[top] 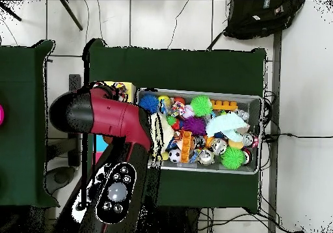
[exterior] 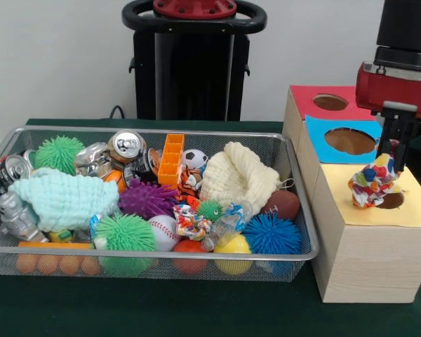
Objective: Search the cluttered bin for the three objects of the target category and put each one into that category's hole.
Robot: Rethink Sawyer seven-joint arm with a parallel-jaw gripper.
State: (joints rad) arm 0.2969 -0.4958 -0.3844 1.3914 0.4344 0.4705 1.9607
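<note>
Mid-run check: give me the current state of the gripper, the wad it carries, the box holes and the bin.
gripper: shut on the crumpled colourful wad, above the yellow hole.
crumpled colourful wad: held, hanging at the yellow hole, not released.
blue hole: open, nothing visible in it.
red hole: open.
wire bin: full of clutter.

You see the arm (exterior: pixel 400 63) cut off by the top and right edges in the front view, and its gripper (exterior: pixel 396 156) ends behind the crumpled multicoloured cloth (exterior: pixel 372 184), so you cannot tell how the fingers stand. That cloth covers part of the hole in the yellow panel (exterior: pixel 379 210) of the wooden box (exterior: pixel 365 263). From overhead, the arm (top: pixel 107 120) hides nearly the whole box, and the toys in the wire bin (top: pixel 255 134) are too small for you to name with confidence.
</note>
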